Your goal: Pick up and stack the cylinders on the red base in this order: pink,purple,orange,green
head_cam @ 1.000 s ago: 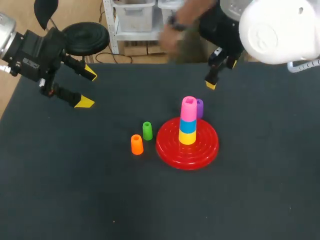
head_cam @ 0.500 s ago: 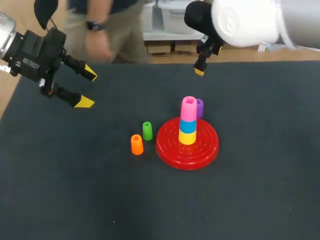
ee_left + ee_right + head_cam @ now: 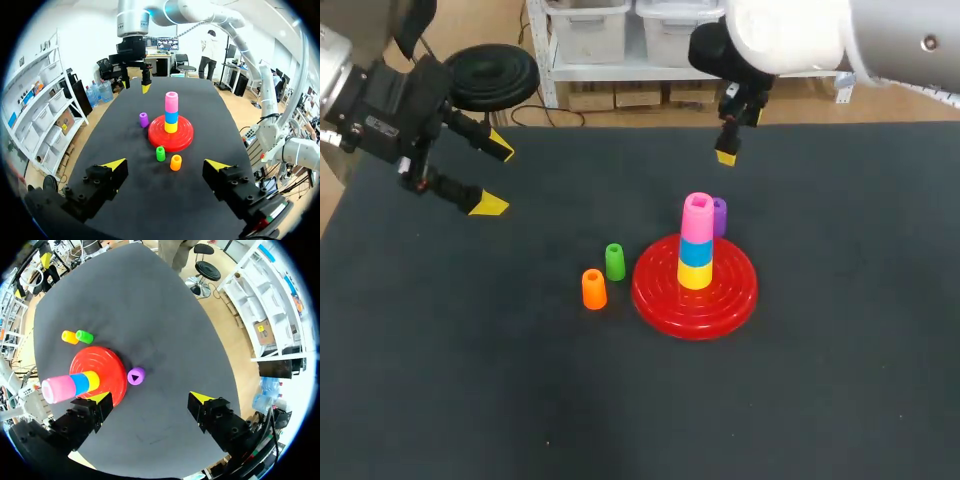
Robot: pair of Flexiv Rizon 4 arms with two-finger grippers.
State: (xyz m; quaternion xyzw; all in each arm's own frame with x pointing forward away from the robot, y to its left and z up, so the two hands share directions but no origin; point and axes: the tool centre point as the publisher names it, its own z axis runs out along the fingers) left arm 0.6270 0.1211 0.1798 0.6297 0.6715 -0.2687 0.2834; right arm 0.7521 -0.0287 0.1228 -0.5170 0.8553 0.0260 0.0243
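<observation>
The red base carries a stack of a yellow, a blue and a pink cylinder, pink on top. Just behind the base stands the purple cylinder. The green cylinder and orange cylinder stand to the left of the base. My right gripper hangs open and empty above the far side of the table; the purple cylinder lies just ahead of its fingers, and one fingertip shows in the head view. My left gripper is open and empty at the far left, well away from everything.
In the left wrist view the base, green cylinder and orange cylinder lie ahead of the left gripper. The dark mat stretches bare around them on the near and right sides.
My right arm has swung left along the far edge, and its gripper has then come a little toward the purple cylinder. The left arm and the cylinders have not moved.
</observation>
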